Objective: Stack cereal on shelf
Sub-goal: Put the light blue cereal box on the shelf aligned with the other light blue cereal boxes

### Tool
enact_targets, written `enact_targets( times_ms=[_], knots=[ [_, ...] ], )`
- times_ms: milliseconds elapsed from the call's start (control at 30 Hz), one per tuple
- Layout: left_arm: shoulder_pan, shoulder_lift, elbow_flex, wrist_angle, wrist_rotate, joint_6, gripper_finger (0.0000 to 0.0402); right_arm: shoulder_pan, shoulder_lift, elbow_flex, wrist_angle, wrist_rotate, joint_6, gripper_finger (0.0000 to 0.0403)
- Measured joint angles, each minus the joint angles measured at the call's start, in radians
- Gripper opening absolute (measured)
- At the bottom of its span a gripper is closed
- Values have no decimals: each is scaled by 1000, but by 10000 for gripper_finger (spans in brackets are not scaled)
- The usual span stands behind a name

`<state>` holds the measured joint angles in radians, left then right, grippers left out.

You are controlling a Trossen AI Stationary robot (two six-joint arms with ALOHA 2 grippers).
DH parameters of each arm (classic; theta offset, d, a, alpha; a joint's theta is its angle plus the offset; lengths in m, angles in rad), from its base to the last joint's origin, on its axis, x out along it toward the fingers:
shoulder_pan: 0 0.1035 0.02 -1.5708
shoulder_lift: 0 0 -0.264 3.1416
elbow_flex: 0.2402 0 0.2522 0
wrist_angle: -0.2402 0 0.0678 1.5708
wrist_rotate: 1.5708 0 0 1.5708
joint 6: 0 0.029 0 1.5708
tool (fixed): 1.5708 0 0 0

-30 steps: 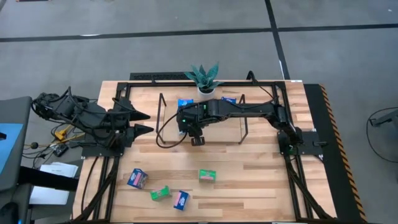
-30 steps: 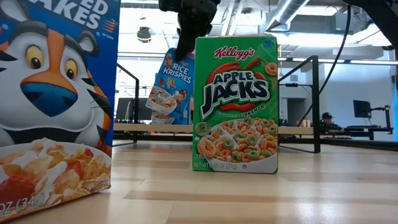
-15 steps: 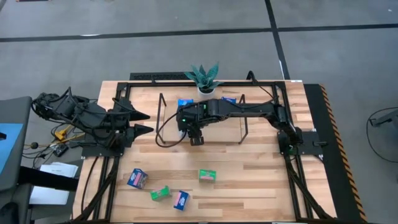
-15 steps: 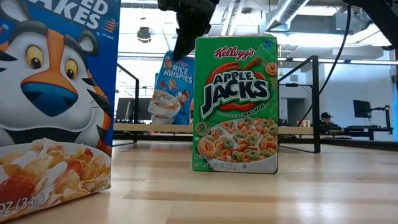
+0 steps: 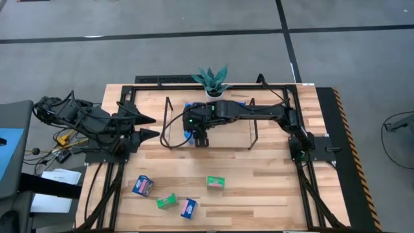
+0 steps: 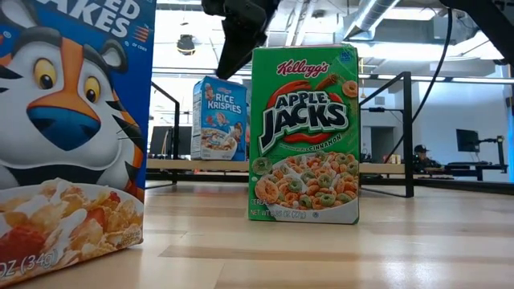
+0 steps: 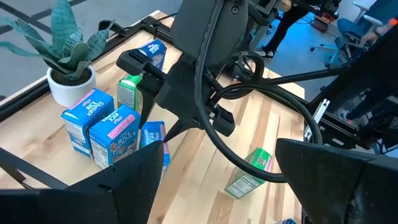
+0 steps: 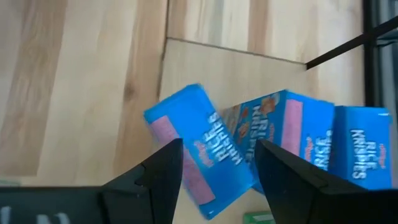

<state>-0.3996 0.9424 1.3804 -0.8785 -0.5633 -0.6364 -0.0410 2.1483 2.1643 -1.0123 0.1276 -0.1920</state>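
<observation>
Releasing just happened: the Rice Krispies box (image 6: 218,118) that hung tilted under the right gripper (image 6: 234,48) a second ago now stands upright on the shelf (image 6: 385,168), and the right gripper's fingers (image 8: 155,176) are spread apart above it, pinching nothing. It sits beside the other blue boxes (image 7: 99,124) already on the shelf, so this placement looks done. Four boxes (image 5: 216,183) remain on the table (image 5: 272,194); the left gripper (image 5: 150,127) waits spread wide at the table's left edge.

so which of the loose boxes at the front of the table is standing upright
The green Apple Jacks box, rightmost of the four loose ones; it stands upright facing the low camera, with the other three grouped to its left.
</observation>
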Motion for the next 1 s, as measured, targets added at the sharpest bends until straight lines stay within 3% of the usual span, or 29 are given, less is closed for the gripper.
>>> enact_targets(
  times_ms=[300,433,767,1000],
  knots=[
    [0,0,0,0,-2,-2,300,17,-23,5,4,11,0,219],
    [0,0,0,0,-16,-3,300,70,-31,58,20,29,-16,195],
    [0,0,0,-3,-51,-14,300,180,5,-4,71,26,-38,14],
    [0,0,0,-7,-53,-15,300,154,3,-102,126,29,34,32]
  ],
)
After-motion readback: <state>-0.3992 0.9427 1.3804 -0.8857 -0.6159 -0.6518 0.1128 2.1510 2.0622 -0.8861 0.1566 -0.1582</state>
